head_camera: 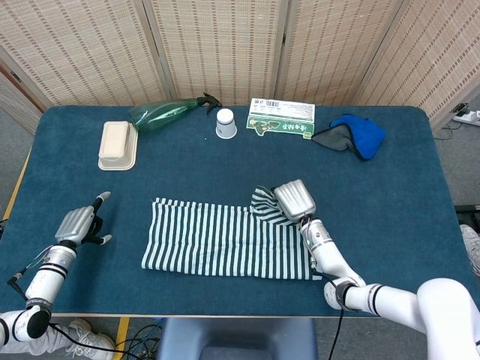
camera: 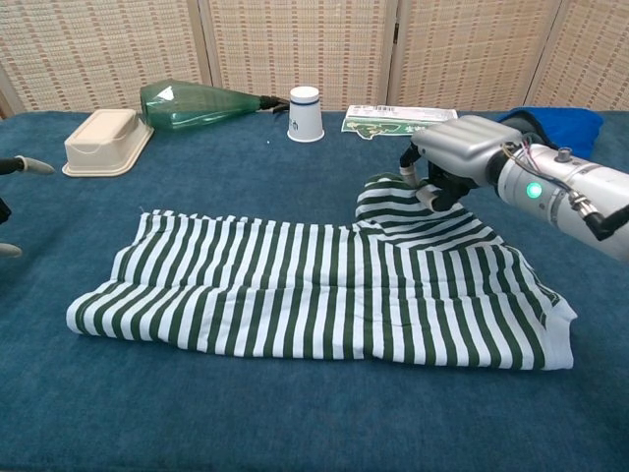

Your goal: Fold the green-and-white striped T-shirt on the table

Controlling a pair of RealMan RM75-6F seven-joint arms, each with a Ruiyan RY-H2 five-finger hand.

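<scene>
Shirt (camera: 324,295) with green and white stripes lies flat on the blue table (head_camera: 405,195), near the front edge. Right hand (camera: 447,162) pinches its top right corner, lifted a little, it seems. Left hand (head_camera: 79,223) rests far left, fingers spread, holding nothing

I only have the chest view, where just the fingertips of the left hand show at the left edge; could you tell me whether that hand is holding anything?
Observer: No. In the head view the left hand holds nothing, and its fingers are spread apart.
Operator: Thank you. Is it touching the T-shirt?
Observer: No. Bare table lies between it and the left edge of the T-shirt.
</scene>
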